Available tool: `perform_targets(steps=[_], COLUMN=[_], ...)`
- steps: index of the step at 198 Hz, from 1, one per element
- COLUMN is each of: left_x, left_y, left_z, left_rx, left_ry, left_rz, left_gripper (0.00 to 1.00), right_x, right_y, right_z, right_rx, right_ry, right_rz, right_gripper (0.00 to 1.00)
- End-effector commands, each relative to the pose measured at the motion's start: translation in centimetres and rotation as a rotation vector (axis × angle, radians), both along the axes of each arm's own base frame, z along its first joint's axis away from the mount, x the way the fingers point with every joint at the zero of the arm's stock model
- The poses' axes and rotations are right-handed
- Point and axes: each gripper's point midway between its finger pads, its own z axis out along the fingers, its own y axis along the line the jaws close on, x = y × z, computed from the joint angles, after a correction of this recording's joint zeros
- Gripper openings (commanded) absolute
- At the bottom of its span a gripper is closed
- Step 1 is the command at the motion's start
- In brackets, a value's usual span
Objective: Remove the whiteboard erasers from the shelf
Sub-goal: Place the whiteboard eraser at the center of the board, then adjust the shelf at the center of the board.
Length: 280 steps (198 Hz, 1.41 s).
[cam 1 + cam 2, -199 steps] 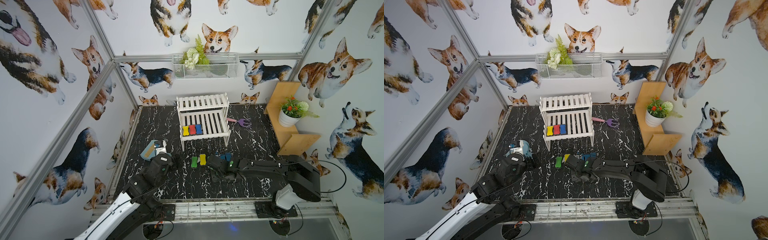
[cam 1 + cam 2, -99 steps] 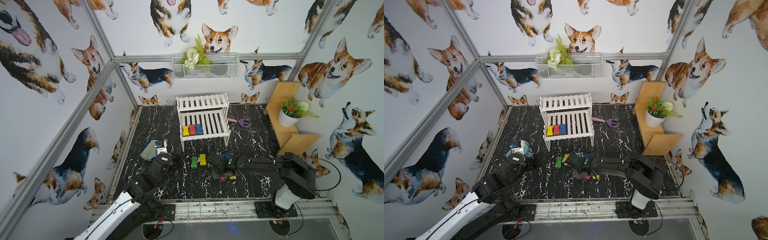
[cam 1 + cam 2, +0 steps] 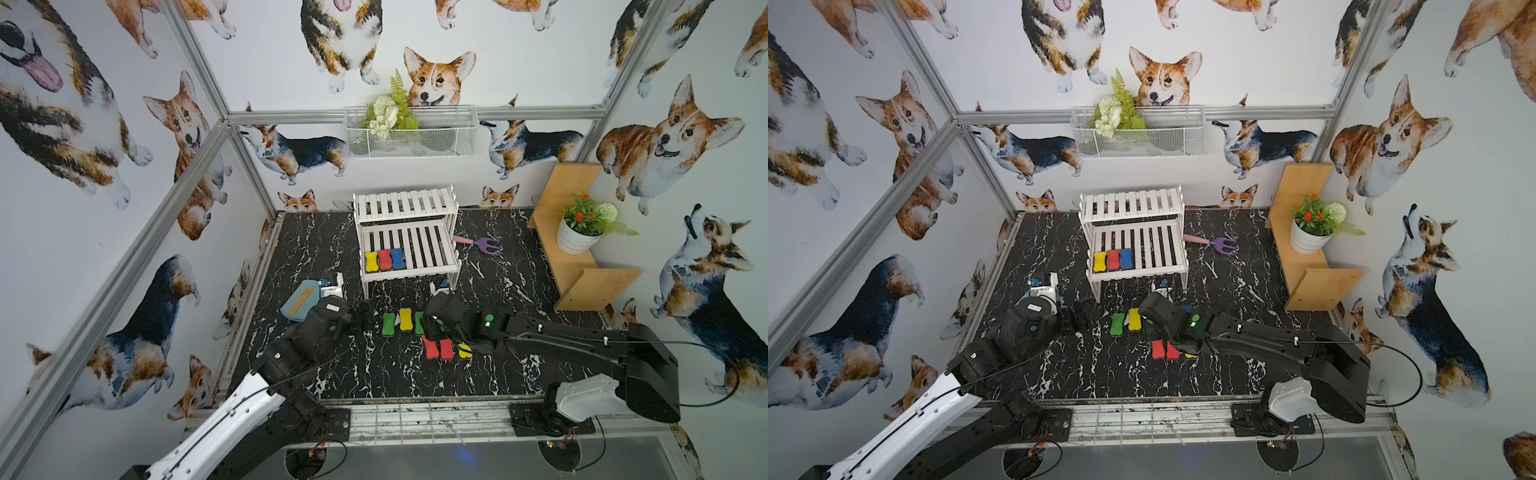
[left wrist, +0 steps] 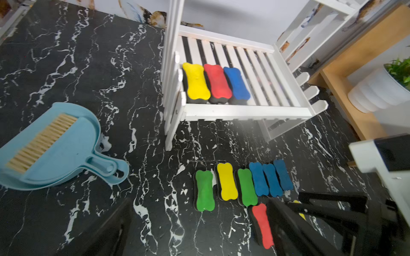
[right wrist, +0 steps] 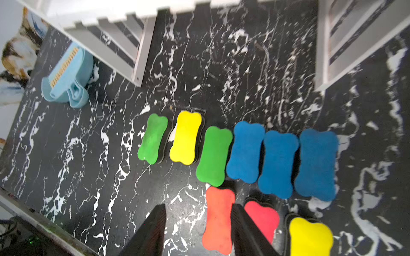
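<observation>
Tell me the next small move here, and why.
Probably lift the right hand straight up: its jaws stand open above a red eraser lying on the table, so that one looks released, and three erasers lie on the shelf.

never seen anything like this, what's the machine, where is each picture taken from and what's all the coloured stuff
Two robot arms stand at the front edge of a black marble-patterned table, each ending in a two-fingered gripper. Two pictures look down on the whole scene from above; the other two come from cameras on the arms' wrists. Three bone-shaped whiteboard erasers, yellow, red and blue, lie on the lower tier of a small white slatted shelf; nine more erasers lie on the table. The left gripper is open and empty. The right gripper is open above a red eraser on the table, holding nothing.
</observation>
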Motion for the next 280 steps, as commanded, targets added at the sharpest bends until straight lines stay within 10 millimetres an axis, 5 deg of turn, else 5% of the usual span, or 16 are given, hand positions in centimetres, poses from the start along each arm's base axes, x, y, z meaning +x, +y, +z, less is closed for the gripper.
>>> perform_targets(steps=[1, 37, 74, 98, 131, 168, 215, 280], left_x=[1.4, 3.9, 4.6, 4.8, 4.7, 4.8, 5.3, 6.4], left_y=[-3.3, -6.9, -7.7, -7.5, -7.3, -6.8, -6.5, -7.7], left_z=[2.5, 3.6, 4.6, 4.4, 4.1, 3.7, 3.4, 3.4], left_rx=[-0.053, -0.069, -0.076, -0.069, -0.057, -0.039, -0.024, -0.005], left_ry=[-0.042, -0.012, -0.025, -0.024, -0.017, -0.006, -0.003, -0.004], left_rz=[-0.112, -0.177, -0.189, -0.181, -0.173, -0.155, -0.14, -0.169], left_gripper=[0.96, 0.85, 0.92, 0.97, 0.99, 0.99, 0.99, 0.97], right_x=[1.5, 4.0, 8.2, 11.3, 15.2, 17.2, 16.9, 15.9], right_y=[-2.8, -7.8, -13.3, -15.0, -13.9, -13.0, -11.0, -9.2], right_z=[1.3, 3.4, 6.9, 6.4, 6.3, 5.5, 4.5, 5.5], right_rx=[-0.004, 0.058, 0.032, 0.031, 0.018, -0.004, 0.073, 0.082], right_ry=[-0.074, -0.132, -0.248, -0.242, -0.296, -0.298, -0.267, -0.28], right_rz=[-0.078, -0.203, -0.359, -0.401, -0.338, -0.325, -0.274, -0.254], right_gripper=[0.51, 0.44, 0.4, 0.39, 0.41, 0.41, 0.41, 0.43])
